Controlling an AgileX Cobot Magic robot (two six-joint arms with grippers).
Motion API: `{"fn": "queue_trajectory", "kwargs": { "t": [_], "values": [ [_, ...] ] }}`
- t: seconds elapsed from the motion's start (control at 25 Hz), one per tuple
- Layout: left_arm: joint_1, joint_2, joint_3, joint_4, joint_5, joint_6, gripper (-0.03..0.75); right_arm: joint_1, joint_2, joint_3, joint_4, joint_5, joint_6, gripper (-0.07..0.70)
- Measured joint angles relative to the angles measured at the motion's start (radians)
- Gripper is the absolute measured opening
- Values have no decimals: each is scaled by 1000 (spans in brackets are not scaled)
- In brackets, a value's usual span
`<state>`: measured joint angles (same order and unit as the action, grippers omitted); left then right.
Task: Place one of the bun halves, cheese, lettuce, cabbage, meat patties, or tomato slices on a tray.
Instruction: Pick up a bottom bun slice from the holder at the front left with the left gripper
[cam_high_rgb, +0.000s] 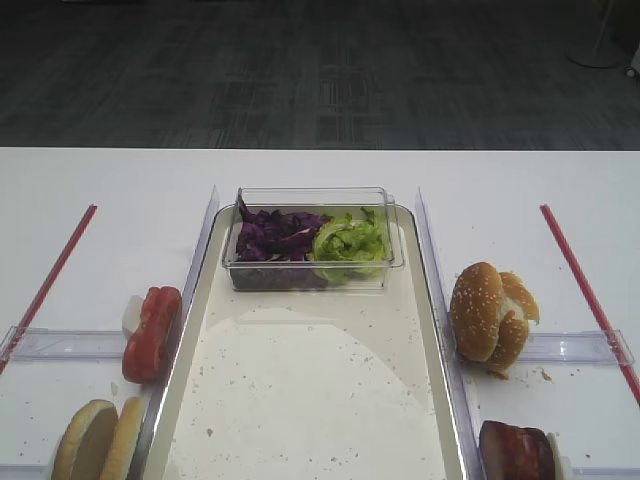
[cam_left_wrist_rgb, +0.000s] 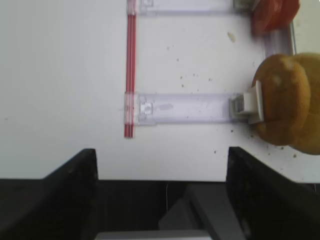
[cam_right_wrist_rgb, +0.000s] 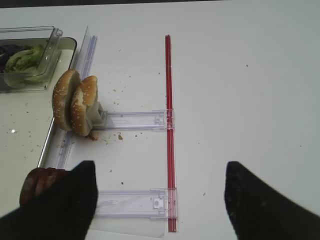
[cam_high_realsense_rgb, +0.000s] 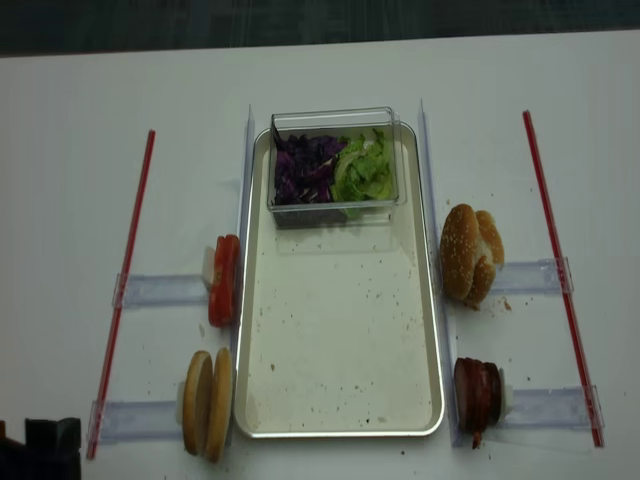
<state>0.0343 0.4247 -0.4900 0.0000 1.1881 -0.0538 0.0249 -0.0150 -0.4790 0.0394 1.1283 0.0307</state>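
Grippers hardly showed from above — I found only a dark corner of the left arm at the frame's bottom edge. My wrist views showed the left gripper and right gripper with fingers spread, holding nothing. Plain golden-tan bun halves stood on edge just left of the large speckled silver-rimmed tray, half cut off in the other overhead view.
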Motion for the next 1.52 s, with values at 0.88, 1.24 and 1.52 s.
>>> {"fn": "queue_trajectory", "kwargs": {
  "t": [0.88,1.24,1.52],
  "values": [
    [0,486,-8,18,-68,0,493,0,0,0,0,0,0,552],
    [0,486,-12,0,-74,2,491,0,0,0,0,0,0,552],
    [-25,486,-59,-68,-60,-7,462,0,0,0,0,0,0,552]
  ]
}}
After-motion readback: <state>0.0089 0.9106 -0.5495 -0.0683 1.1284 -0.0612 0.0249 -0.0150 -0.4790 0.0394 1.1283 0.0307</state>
